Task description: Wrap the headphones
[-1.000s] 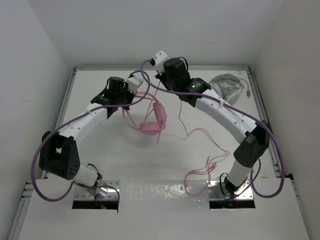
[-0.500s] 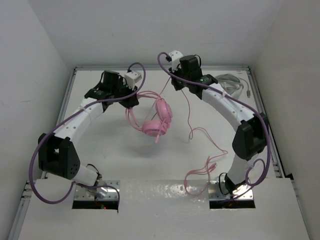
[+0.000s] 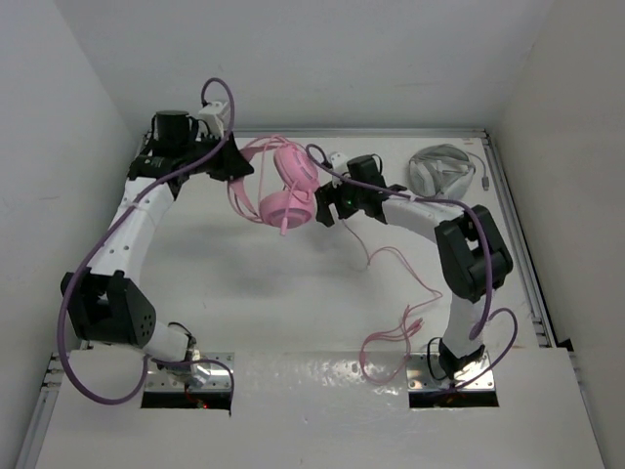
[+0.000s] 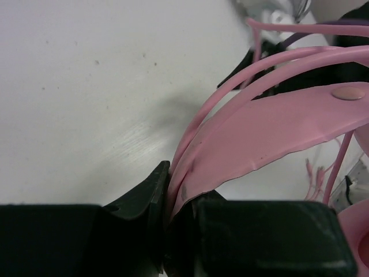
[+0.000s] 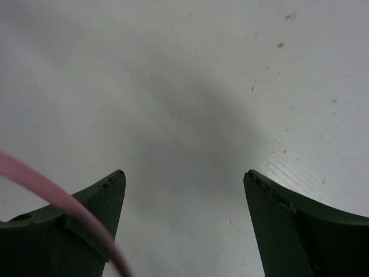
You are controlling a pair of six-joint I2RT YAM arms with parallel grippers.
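The pink headphones (image 3: 286,202) hang above the table at the back left, held by their thin headband (image 4: 271,124). My left gripper (image 3: 234,168) (image 4: 171,199) is shut on that headband at its middle. The two round earcups sit close together just right of it. Their long pink cable (image 3: 391,256) trails down across the table to a loose tangle (image 3: 386,342) near the right arm's base. My right gripper (image 3: 322,207) (image 5: 181,179) stands open right beside the earcups with only bare table between its fingers. A stretch of the pink cable (image 5: 34,173) crosses over its left finger.
Grey-white headphones (image 3: 439,168) with a grey cable lie at the back right corner. A raised rim (image 3: 513,234) borders the table on the right, and white walls close in on three sides. Purple arm cables (image 3: 73,293) loop beside both arms.
The left arm carried the headphones back and to the left. My right gripper opened, let go of the cable, and swung down toward the table.
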